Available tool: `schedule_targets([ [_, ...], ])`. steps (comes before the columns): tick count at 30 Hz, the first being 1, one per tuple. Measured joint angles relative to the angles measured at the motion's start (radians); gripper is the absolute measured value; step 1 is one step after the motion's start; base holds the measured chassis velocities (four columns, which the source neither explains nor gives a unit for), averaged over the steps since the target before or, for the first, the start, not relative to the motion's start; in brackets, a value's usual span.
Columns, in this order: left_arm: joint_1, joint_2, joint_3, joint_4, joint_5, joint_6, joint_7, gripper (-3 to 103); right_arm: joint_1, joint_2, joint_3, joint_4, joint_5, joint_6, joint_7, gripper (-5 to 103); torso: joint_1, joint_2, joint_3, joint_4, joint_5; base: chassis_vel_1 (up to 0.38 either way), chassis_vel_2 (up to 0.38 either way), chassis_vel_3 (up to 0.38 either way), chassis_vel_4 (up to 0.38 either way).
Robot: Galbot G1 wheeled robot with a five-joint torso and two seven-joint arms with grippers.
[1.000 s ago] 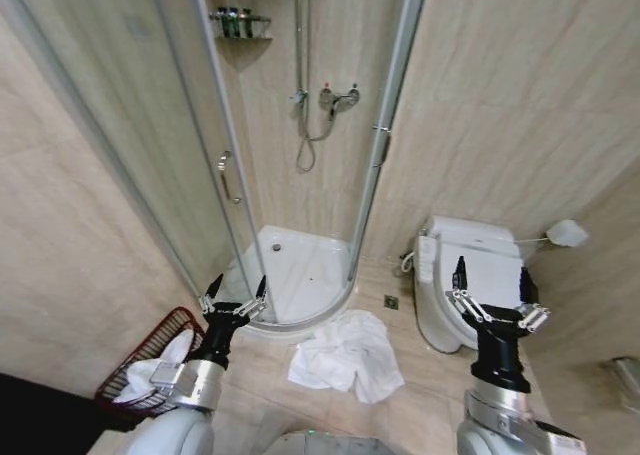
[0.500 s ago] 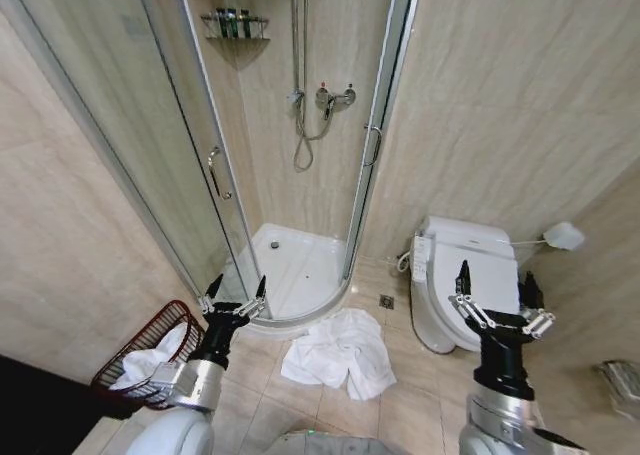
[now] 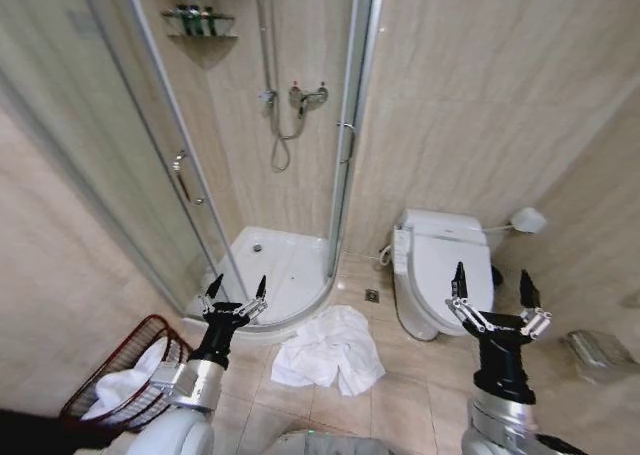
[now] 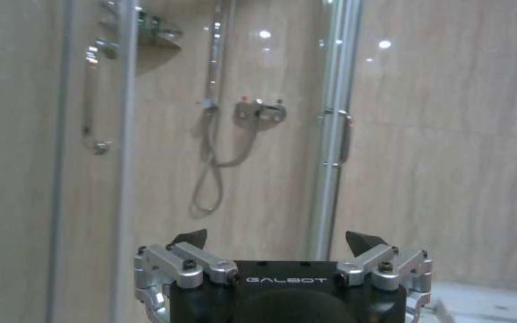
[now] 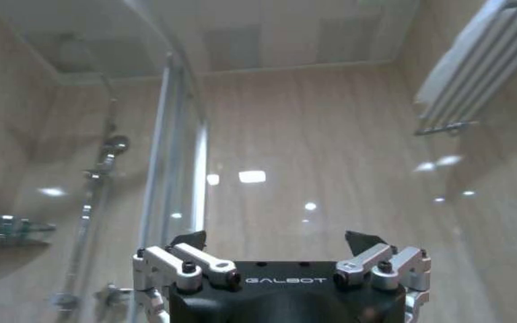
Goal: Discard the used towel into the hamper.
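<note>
A crumpled white towel lies on the tiled floor in front of the shower tray. The hamper, a dark-red wire basket with white cloth inside, stands at the lower left by the wall. My left gripper is raised, open and empty, above the floor between the hamper and the towel; in the left wrist view this gripper points at the shower wall. My right gripper is also held up open and empty, in front of the toilet; the right gripper faces the upper wall in its wrist view.
A glass shower cabin with an open door fills the middle back. A white toilet stands at the right, with a floor drain beside it. A small bin sits at the far right. Tiled walls close in on both sides.
The whole picture has shifted left, so the camera has moved. Both grippers keep the same raised, open pose. The towel lies where it was.
</note>
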Motion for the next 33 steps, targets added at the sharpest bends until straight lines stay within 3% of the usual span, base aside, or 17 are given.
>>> schedule_targets([
  [12, 0.0, 0.0, 0.0, 0.0, 0.0, 0.0, 0.0, 100, 0.002, -0.018, -0.011, -0.024, 0.022, -0.005, -0.009, 100, -0.003, -0.006, -0.004, 0.0001, 0.0001, -0.059, -0.067, -0.068, -0.058],
  [18, 0.0, 0.0, 0.0, 0.0, 0.0, 0.0, 0.0, 100, 0.05, -0.019, -0.013, -0.033, 0.022, 0.027, 0.045, 100, -0.007, -0.016, -0.009, 0.0002, 0.0002, 0.0, 0.0, 0.0, 0.0],
  [28, 0.0, 0.0, 0.0, 0.0, 0.0, 0.0, 0.0, 100, 0.059, -0.034, 0.003, -0.005, 0.001, -0.05, 0.101, 100, -0.034, -0.074, -0.04, 0.0002, 0.0001, 0.0, 0.0, 0.0, 0.0],
  [33, 0.0, 0.0, 0.0, 0.0, 0.0, 0.0, 0.0, 100, 0.042, -0.041, -0.012, 0.023, -0.01, -0.115, 0.072, 100, -0.046, -0.102, -0.055, 0.0001, 0.0, 0.0, 0.0, 0.0, 0.0],
])
